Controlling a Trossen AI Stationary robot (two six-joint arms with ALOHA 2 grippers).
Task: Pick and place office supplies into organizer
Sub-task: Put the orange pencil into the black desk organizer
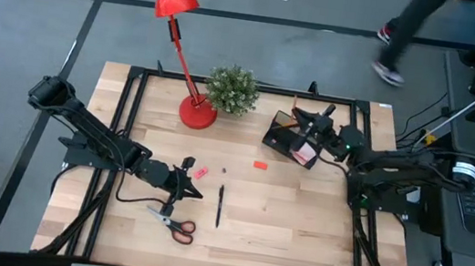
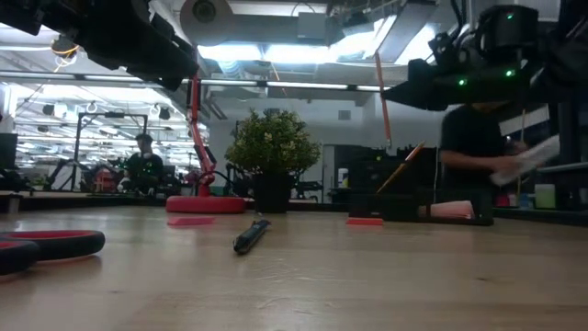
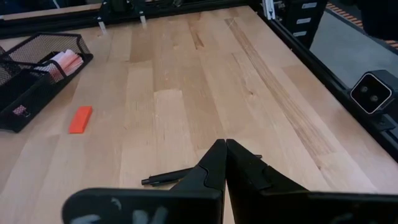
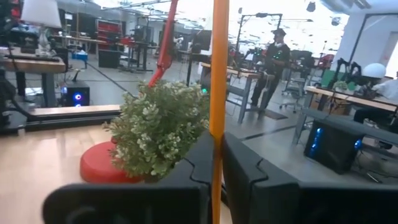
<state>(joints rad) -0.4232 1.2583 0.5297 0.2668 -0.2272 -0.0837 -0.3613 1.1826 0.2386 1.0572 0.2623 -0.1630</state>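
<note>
Right gripper (image 1: pixel 299 115) pinches an orange pencil (image 4: pixel 218 93) above the organizer (image 1: pixel 285 137) at the far right. Left gripper (image 1: pixel 190 182), closed and empty, hovers near-left. Bare wood nearby holds one pen (image 1: pixel 219 206), one scissors (image 1: pixel 174 224), two erasers (image 1: pixel 261 165).

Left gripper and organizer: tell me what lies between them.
In the high view, a pink eraser near the left gripper, a red eraser nearer the organizer; also a black pen's tip and a small dark bit.

Light wood surface (image 1: pixel 297 242), black frame. On it: lamp (image 1: pixel 196 114) and plant (image 1: pixel 231 89) at the far edge, organizer (image 1: pixel 290 138) to their right, red eraser (image 1: pixel 261 165), pink eraser (image 1: pixel 200 172), pen (image 1: pixel 219 206) mid-surface, scissors (image 1: pixel 174 224) near the front.
</note>
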